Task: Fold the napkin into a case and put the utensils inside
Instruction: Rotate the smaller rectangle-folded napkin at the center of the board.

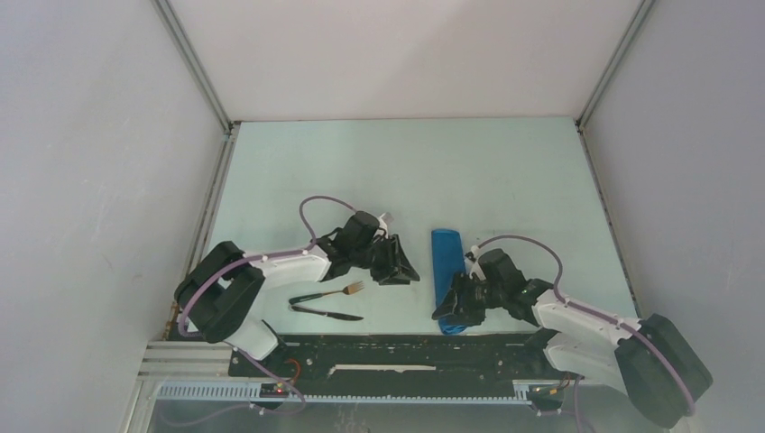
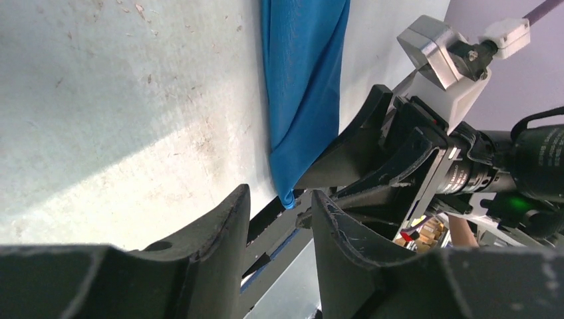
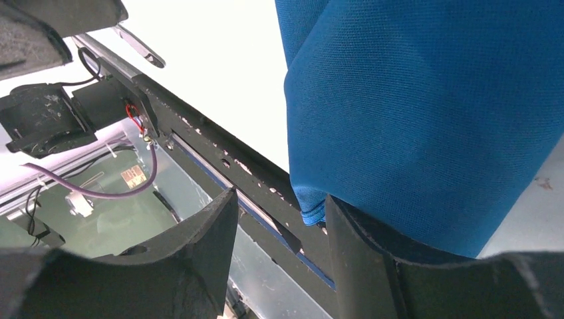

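I see the case (image 1: 446, 262) as a narrow, bright blue folded strip lying mid-table. Its near corner sits just beside one finger of my right gripper (image 3: 281, 206), whose jaws stand apart. My left gripper (image 2: 279, 199) also gapes, beside the case. The fork (image 1: 354, 289) and the knife (image 1: 329, 313) lie further left.

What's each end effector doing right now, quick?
Left end effector: open, empty.
Right end effector: open, with the napkin end touching it, not clamped.
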You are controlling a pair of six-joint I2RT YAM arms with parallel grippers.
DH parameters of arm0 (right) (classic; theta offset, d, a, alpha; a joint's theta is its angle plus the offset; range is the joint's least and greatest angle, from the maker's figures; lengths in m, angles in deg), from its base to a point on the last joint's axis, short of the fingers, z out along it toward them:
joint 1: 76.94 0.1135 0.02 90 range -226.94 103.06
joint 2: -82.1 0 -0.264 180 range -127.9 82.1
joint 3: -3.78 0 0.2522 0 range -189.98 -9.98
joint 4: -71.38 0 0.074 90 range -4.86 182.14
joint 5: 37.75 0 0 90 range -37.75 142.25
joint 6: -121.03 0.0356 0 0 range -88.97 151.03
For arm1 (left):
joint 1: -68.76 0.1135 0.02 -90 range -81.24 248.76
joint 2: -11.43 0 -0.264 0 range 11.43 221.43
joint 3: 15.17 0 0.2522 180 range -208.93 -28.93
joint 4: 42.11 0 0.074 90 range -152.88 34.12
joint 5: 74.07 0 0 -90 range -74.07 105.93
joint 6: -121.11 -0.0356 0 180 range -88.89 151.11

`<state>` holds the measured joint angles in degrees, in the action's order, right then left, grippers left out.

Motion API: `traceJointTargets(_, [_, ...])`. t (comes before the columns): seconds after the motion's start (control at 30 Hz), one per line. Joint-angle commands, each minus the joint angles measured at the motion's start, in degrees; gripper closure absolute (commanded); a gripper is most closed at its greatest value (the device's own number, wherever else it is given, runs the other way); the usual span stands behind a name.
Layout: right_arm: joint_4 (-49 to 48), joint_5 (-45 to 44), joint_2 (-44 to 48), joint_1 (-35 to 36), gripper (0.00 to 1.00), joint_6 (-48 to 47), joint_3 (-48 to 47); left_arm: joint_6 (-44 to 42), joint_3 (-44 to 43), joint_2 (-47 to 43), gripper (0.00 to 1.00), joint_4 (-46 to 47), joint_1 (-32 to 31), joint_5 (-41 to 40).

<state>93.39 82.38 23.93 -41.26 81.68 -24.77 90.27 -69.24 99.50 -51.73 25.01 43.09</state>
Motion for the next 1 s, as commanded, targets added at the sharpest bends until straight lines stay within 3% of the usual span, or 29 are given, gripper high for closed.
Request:
traceJointTargets(0.0, [-4.65,-1.09,-1.60,-1.32,0.40,-3.36,-0.33,-2.66,0.86,-3.51,0.56,-2.51,1.09,-0.92])
traceJointTargets(0.13, [-2.04,-1.58,-2.12,-1.43,0.40,-4.51,-2.35,-4.01,1.55,-6.05,0.53,-5.21,2.99,-1.48])
traceJointTargets(0.3, [8.86,-6.04,4.23,0.39,0.33,-7.70,-7.24,-12.42,-0.89,-12.27,0.39,-19.10,5.88,-7.85])
traceJointTargets(0.4, [8.19,-1.32,6.29,-1.61,0.28,-7.48,-8.35,-16.82,-3.72,-12.42,0.37,-18.85,6.34,-5.13])
traceJointTargets(0.5, [3.30,4.40,7.05,-5.76,0.25,-6.74,-8.23,-12.08,-7.16,-6.62,0.54,-6.26,5.99,4.86])
traceJointTargets(0.63, [0.31,9.38,5.23,-11.78,0.26,-7.69,-7.16,-3.05,-13.94,5.11,0.72,10.05,4.03,10.15])
traceJointTargets(0.83, [-5.80,17.31,2.15,-16.14,0.32,-9.78,-2.85,7.63,-24.76,24.27,0.84,26.51,0.88,13.96])
traceJointTargets(0.97, [-12.97,20.57,-0.60,-16.19,0.33,-8.49,-0.17,8.52,-31.21,33.17,0.88,27.04,0.26,14.16])
